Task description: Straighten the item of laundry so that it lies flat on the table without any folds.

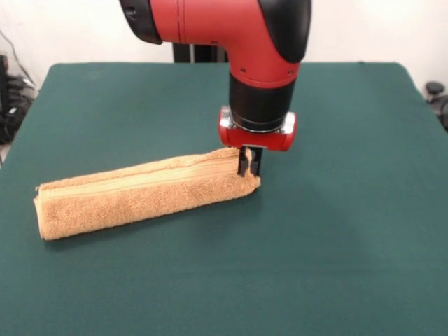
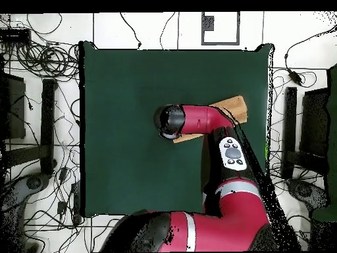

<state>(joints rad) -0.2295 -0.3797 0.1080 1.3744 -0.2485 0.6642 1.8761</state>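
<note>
The black claw under the red arm is pinching the right end of the fluffy orange-tan towel, which lies folded into 1 long strip on the dark green tabletop. It should lift gently and pull the top layer open.
</note>
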